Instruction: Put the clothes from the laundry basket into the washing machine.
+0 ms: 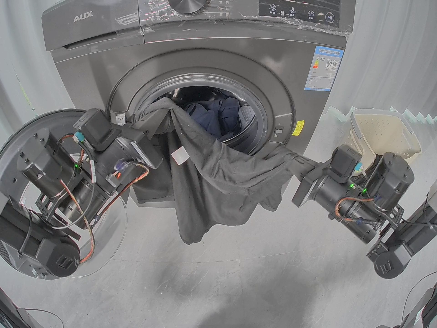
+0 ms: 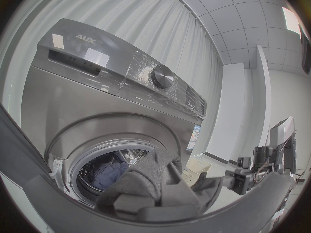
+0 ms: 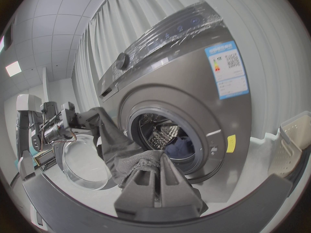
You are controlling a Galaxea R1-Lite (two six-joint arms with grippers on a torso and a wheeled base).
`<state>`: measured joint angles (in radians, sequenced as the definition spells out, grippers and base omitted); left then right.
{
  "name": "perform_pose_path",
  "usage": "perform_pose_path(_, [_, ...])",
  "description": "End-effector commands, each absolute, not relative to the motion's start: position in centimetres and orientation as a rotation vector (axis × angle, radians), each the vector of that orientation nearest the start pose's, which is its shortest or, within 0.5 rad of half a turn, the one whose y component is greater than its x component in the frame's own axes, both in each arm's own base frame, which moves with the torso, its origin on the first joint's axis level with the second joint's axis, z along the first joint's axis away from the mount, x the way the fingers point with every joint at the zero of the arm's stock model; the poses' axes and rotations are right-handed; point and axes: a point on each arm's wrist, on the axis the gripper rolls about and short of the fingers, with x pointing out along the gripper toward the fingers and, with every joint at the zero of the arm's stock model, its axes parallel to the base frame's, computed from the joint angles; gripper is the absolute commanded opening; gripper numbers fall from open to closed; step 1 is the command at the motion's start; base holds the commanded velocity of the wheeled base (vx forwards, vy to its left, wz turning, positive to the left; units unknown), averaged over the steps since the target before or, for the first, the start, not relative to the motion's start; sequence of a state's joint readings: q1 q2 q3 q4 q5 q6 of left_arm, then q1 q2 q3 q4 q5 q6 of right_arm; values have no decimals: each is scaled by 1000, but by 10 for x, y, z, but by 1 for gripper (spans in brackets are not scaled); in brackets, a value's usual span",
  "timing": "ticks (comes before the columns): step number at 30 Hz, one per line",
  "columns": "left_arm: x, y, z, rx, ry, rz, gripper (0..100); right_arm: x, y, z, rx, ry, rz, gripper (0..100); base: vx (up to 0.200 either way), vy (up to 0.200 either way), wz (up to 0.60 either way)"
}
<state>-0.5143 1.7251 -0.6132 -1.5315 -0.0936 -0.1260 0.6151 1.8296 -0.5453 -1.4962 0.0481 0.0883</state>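
- Firmly, left tool [image 1: 144,125] clamped on one end of the dark grey garment [image 1: 214,174], at the left rim of the washing machine [image 1: 255,60] opening;
- right tool [image 1: 304,164] clamped on the other end, low right of the opening;
- garment sags between them; blue clothes [image 1: 214,115] lie in the drum;
- laundry basket [image 1: 387,135] stands right of the machine.

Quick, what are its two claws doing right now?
Left gripper: shut on the grey garment.
Right gripper: shut on the same garment.
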Motion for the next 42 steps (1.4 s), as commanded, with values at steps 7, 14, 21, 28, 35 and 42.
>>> perform_pose_path(7, [255,-155,214,-226,-384,-611,0,242,203,106,93,24,735,100,0,0,0])
perform_pose_path(14, [254,-159,217,-233,-398,-627,0,225,210,80,43,139,795,100,0,0,0])
perform_pose_path(21, [252,-159,220,-234,-407,-628,0,245,223,78,56,96,783,100,0,0,0])
perform_pose_path(28, [252,-158,222,-236,-415,-627,0,240,233,59,37,153,843,100,0,0,0])
perform_pose_path(35, [252,-158,222,-236,-415,-627,0,225,232,42,12,236,869,100,0,0,0])
perform_pose_path(42, [251,-157,222,-236,-416,-627,0,233,234,46,24,204,861,100,0,0,0])
